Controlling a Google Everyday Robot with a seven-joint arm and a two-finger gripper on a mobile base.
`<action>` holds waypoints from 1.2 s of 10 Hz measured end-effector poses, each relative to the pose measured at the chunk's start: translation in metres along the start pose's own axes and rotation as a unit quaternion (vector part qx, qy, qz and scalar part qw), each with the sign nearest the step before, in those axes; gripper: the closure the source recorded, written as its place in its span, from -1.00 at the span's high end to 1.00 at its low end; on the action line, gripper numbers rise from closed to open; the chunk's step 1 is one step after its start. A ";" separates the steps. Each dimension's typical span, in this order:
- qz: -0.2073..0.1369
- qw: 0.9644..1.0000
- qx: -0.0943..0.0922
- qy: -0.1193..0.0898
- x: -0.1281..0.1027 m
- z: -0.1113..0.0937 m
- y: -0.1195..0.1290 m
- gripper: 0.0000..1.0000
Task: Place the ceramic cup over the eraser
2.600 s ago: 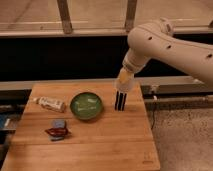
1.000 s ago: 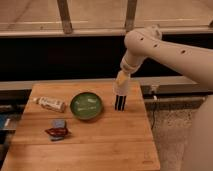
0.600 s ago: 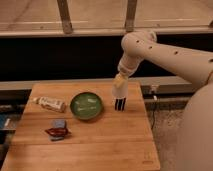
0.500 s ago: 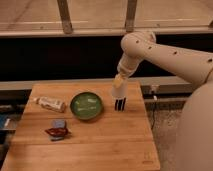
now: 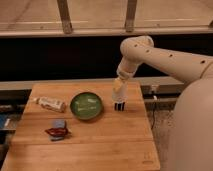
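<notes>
On the wooden slatted table (image 5: 100,145), far left lay a pale tube-shaped packet (image 5: 50,104), w/ a small blue-grey square piece (image 5: 59,123) & a red wrapper (image 5: 57,132) below it. Centre: a round green bowl (image 5: 86,105). Right of the bowl, near the table's back-right edge, stood the small black white-striped eraser block (image 5: 119,105). Directly above it, the pincer (image 5: 119,89) was clenched on the small plain white ceramic cup (image 5: 118,91). Judged nearly done: cup looked lowered onto the eraser top; seating & release left.
</notes>
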 end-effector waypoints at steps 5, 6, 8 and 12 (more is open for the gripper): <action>0.016 1.000 -0.015 0.004 0.005 0.023 -0.007 -1.00; 0.020 1.000 -0.018 0.006 0.007 0.029 -0.008 -1.00; 0.027 0.999 -0.023 0.008 0.010 0.039 -0.012 -1.00; 0.035 0.999 -0.029 0.013 0.018 0.048 -0.016 -0.97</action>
